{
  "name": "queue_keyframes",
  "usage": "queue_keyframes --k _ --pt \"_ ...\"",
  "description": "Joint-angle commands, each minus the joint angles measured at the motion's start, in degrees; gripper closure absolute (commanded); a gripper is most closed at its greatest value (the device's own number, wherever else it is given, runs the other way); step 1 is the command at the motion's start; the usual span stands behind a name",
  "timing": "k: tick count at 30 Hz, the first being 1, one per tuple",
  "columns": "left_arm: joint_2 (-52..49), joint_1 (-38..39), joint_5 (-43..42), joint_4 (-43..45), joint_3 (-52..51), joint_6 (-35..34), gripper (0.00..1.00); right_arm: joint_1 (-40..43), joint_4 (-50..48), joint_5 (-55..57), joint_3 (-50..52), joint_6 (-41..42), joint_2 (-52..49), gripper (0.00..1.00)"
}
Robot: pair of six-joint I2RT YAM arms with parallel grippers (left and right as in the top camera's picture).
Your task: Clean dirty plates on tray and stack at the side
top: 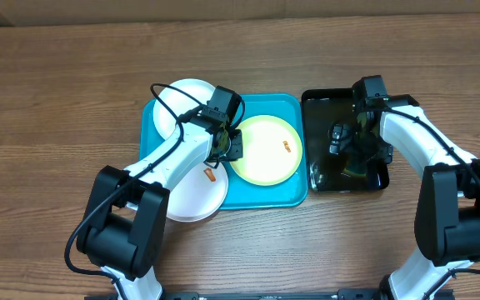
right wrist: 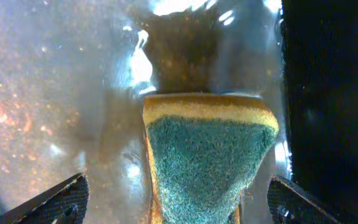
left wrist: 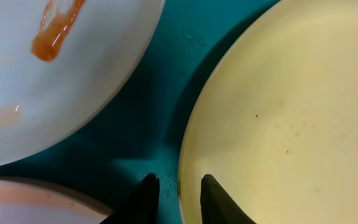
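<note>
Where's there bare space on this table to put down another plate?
Bare table wood lies left of the tray, behind the tray and black basin, and in front of the basin. The tray is crowded with three plates; the basin holds a sponge.

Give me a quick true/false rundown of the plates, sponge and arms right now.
The sponge sits in the black basin. True.
The left gripper is over the basin. False: it is at the yellow-rimmed plate's edge, over the tray.
All three plates lie fully inside the tray. False: a white plate overhangs its near edge.
That white plate carries an orange smear. True.
</note>
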State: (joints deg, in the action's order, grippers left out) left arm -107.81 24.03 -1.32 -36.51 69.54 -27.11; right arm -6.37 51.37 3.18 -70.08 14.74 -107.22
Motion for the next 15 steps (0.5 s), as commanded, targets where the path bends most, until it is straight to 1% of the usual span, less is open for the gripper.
queue_keyframes --k 1,4,7,9,10,11,13,15 --pt "-0.68 0.42 1.05 0.5 -0.66 -0.79 0.77 0.31 -0.52 0.42 -0.22 0.02 0.42 0.07" --pt "-0.7 0.44 1.55 0.63 -0.72 -0.83 0.79 0.31 -0.7 0.42 0.7 0.02 0.42 0.07" --pt "-0.7 0.44 2.05 0.63 -0.72 -0.81 0.84 0.31 -0.76 0.39 1.07 0.02 0.42 0.1" --pt "-0.7 0.44 3.34 0.66 -0.72 -0.85 0.93 0.31 -0.94 0.39 1.07 0.02 0.42 0.16" --pt "-0.7 0.42 3.96 0.66 -0.72 -0.87 0.96 0.31 -0.94 0.39 1.07 0.0 0.42 0.2" --pt "-0.7 0.44 4.59 0.63 -0.72 -0.94 0.96 0.31 -0.9 0.39 1.07 0.0 0.42 0.23" --pt "-0.7 0.42 4.96 0.52 -0.72 -1.05 0.96 0.28 -0.57 0.35 1.07 0.02 0.42 0.23" --pt "-0.7 0.42 4.94 0.44 -0.72 -1.33 0.96 0.28 -0.22 0.35 1.07 0.02 0.42 0.18"
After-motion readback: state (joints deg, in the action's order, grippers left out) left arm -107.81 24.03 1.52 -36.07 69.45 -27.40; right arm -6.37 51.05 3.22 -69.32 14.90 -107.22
